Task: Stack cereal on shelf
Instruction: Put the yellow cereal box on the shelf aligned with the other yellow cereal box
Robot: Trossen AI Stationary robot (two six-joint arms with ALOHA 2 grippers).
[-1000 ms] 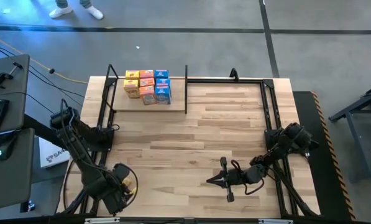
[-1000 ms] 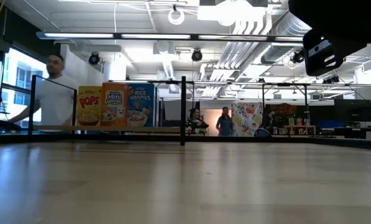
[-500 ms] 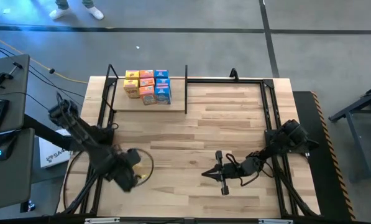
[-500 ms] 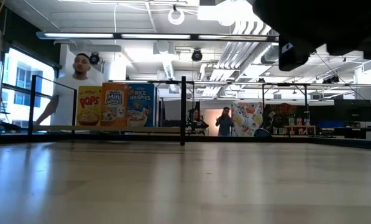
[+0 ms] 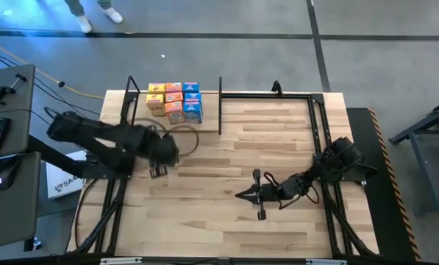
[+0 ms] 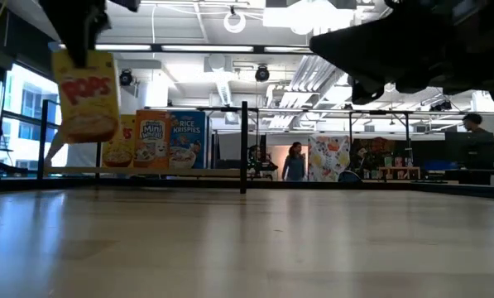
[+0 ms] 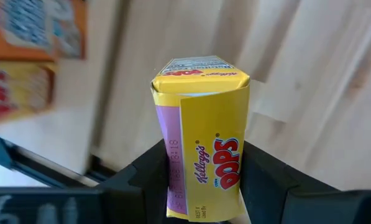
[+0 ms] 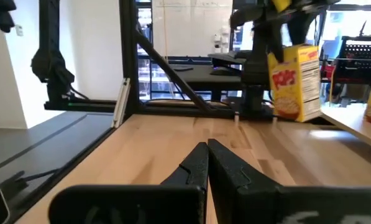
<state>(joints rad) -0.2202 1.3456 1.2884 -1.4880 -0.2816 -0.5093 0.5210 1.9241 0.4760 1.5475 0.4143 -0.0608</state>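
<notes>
left wrist view: the left claw (image 7: 204, 180) is clamped on a yellow box (image 7: 201, 134), airborne near the shelf (image 5: 142, 121) — it could clip a post or topple stacked boxes (image 5: 175, 101). right claw (image 8: 207, 158) closed, empty, low over the bench (image 5: 278, 147).

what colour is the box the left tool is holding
Yellow, with red Pops lettering: the cereal box in the left tool. The left wrist view shows it best.

The left claw (image 7: 204, 186) swung up from the counter's near-left corner toward the shelf (image 5: 142, 121), carrying a yellow box (image 7: 202, 134). The right claw (image 5: 243, 194) edged slightly left.
</notes>
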